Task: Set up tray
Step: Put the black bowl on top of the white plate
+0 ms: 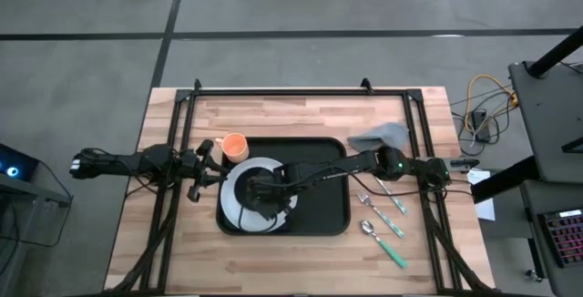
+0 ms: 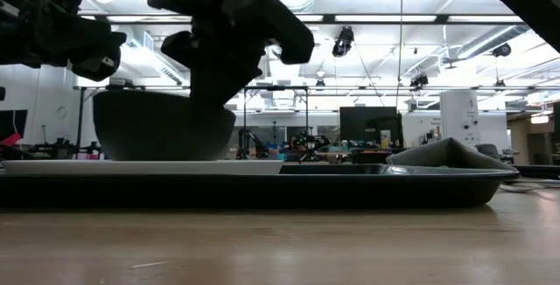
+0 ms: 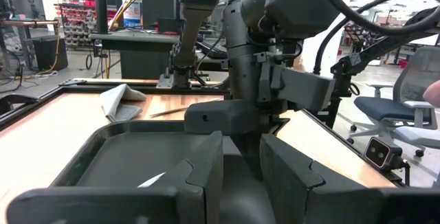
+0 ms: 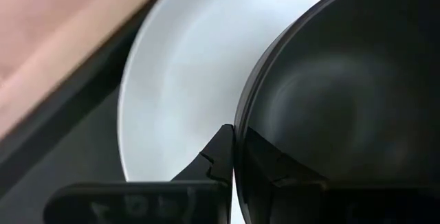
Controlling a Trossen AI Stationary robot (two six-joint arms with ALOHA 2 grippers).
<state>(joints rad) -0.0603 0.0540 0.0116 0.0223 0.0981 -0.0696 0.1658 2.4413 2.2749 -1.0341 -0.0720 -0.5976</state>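
Observation:
The black tray (image 1: pixel 323 210) lies mid-table. A round white plate (image 1: pixel 235 197) rests on its left half, and a small black bowl (image 2: pixel 162 123) stands with its base on the plate (image 2: pixel 131 167). My right gripper (image 1: pixel 266 190) reaches in from the table's right and is shut on the bowl (image 4: pixel 344 100). My left gripper (image 1: pixel 211 171) hovers open at the tray's left edge beside an orange cup (image 1: pixel 235 146). In its wrist view its fingers (image 3: pixel 199 176) frame the tray (image 3: pixel 130 159) and touch nothing. My right gripper pinches the black bowl's rim (image 4: pixel 238 124) on the side toward the table's right, one finger (image 4: pixel 216 152) outside the wall and one (image 4: pixel 265 159) inside. The fingers come slanting down from the right. The bowl stays upright with its base on the white plate (image 4: pixel 179 66).
A crumpled grey cloth (image 1: pixel 381 136) lies on the table past the tray's far right corner. Spoons and forks with teal handles (image 1: pixel 387 229) lie right of the tray. The orange cup stands on the tray at its far left corner. A black frame (image 1: pixel 301 91) borders the table.

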